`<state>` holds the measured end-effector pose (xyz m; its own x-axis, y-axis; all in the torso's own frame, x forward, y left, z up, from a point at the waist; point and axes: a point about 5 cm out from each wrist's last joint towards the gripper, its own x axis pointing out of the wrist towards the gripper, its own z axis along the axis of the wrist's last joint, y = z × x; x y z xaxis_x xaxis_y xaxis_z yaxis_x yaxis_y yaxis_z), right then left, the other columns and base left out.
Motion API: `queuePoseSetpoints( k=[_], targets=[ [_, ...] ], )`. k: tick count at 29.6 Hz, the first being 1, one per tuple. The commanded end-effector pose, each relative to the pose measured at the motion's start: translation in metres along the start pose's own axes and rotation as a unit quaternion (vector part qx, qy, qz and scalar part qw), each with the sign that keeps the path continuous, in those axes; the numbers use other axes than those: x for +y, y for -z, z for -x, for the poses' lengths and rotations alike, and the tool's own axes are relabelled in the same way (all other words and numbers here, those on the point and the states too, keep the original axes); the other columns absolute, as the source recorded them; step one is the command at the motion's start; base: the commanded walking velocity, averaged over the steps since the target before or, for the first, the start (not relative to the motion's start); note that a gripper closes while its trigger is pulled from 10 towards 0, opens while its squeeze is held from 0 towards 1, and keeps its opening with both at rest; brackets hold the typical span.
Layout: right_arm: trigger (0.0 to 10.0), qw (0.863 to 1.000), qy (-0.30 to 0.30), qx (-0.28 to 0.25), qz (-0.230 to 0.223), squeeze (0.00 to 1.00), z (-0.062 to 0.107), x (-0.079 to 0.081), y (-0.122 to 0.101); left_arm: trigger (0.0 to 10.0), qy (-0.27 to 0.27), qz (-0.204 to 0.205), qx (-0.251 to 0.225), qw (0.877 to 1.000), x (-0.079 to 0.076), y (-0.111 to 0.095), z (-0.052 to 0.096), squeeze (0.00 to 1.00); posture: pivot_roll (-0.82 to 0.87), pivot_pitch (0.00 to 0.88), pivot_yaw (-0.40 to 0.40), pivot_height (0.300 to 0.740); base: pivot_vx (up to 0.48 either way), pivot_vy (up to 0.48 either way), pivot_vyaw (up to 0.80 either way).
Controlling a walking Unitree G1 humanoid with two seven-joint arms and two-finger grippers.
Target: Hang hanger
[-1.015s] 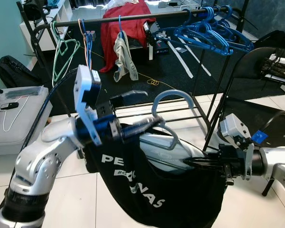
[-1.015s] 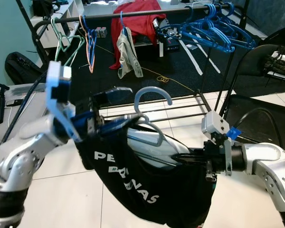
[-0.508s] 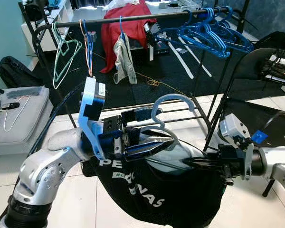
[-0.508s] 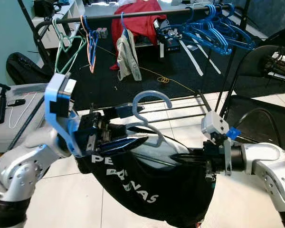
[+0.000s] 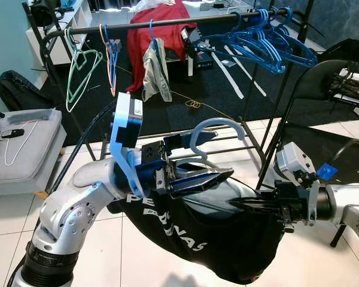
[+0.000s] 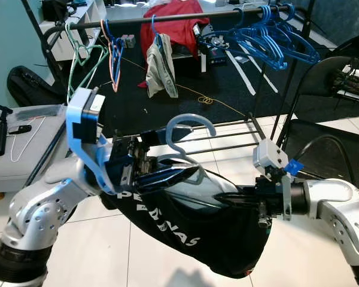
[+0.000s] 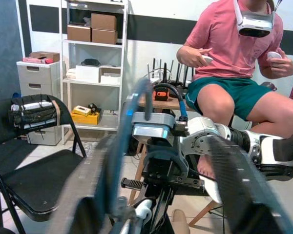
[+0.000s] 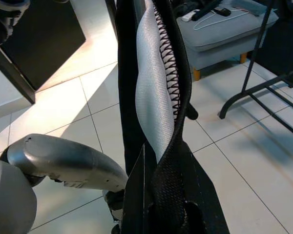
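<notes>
over the last second the left gripper (image 5: 218, 177) has swung forward along the light blue hanger (image 5: 212, 127), fingers open around the base of its hook; the right gripper (image 5: 242, 205) stays pinched on the black t-shirt (image 5: 191, 239). the hanger sits between both arms, well below the clothes rail (image 5: 167, 23); hanging not yet begun.

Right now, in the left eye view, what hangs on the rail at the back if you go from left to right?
Green hangers → orange and blue hangers → pale cloth → bunch of blue hangers.
</notes>
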<state>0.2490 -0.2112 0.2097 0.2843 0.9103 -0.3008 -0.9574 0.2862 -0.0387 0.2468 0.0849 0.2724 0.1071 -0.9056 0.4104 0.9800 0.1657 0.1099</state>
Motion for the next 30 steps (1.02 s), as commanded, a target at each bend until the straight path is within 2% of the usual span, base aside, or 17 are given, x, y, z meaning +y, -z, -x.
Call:
queuePoseSetpoints(
  k=[1,5,15,24,25,26,27,28,30],
  targets=[
    [0.0,1.000,-0.015,-0.007,0.009,0.00,-0.005,0.004,-0.005,0.0,0.015,0.002,-0.001,1.000,-0.003,0.001,-0.002,0.00,-0.10,0.106,0.077,0.740,0.000,0.000,0.00],
    [0.0,1.000,-0.015,-0.008,0.008,0.00,-0.005,0.004,-0.005,0.0,0.018,-0.002,0.002,1.000,-0.004,0.001,0.000,0.00,-0.10,0.112,0.078,0.740,0.000,0.000,0.00],
    [0.0,1.000,-0.013,-0.008,0.007,0.00,-0.004,0.005,-0.005,0.0,-0.008,-0.021,0.010,1.000,0.007,-0.005,0.011,0.00,-0.09,0.118,0.079,0.740,0.000,0.000,0.00],
    [0.0,1.000,0.001,-0.010,0.012,0.00,-0.005,0.002,-0.005,0.0,-0.036,-0.063,0.021,0.997,0.019,-0.018,0.022,0.00,-0.09,0.123,0.079,0.740,0.000,0.000,0.00],
    [10.0,1.000,0.018,-0.014,0.014,0.00,-0.006,-0.002,-0.005,0.0,-0.041,-0.073,0.025,0.996,0.020,-0.021,0.023,0.00,-0.09,0.124,0.081,0.740,0.000,0.000,0.00],
    [10.0,1.000,0.018,-0.014,0.014,0.00,-0.006,-0.002,-0.005,0.0,-0.041,-0.073,0.025,0.996,0.020,-0.021,0.023,0.00,-0.09,0.124,0.081,0.740,0.000,0.000,0.00],
    [10.0,0.999,0.034,-0.021,0.016,0.96,-0.006,-0.006,-0.006,0.0,-0.045,-0.081,0.027,0.995,0.021,-0.023,0.023,0.00,-0.09,0.123,0.079,0.740,0.000,0.000,0.00],
    [10.0,0.998,0.045,-0.029,0.017,1.00,-0.006,-0.009,-0.008,0.0,-0.052,-0.089,0.029,0.994,0.022,-0.025,0.024,0.00,-0.09,0.123,0.079,0.740,0.000,0.000,0.00],
    [10.0,0.998,0.050,-0.034,0.017,1.00,-0.006,-0.011,-0.009,0.0,-0.058,-0.095,0.031,0.993,0.023,-0.027,0.026,0.00,-0.09,0.123,0.079,0.740,0.000,0.000,0.00]
  ],
)
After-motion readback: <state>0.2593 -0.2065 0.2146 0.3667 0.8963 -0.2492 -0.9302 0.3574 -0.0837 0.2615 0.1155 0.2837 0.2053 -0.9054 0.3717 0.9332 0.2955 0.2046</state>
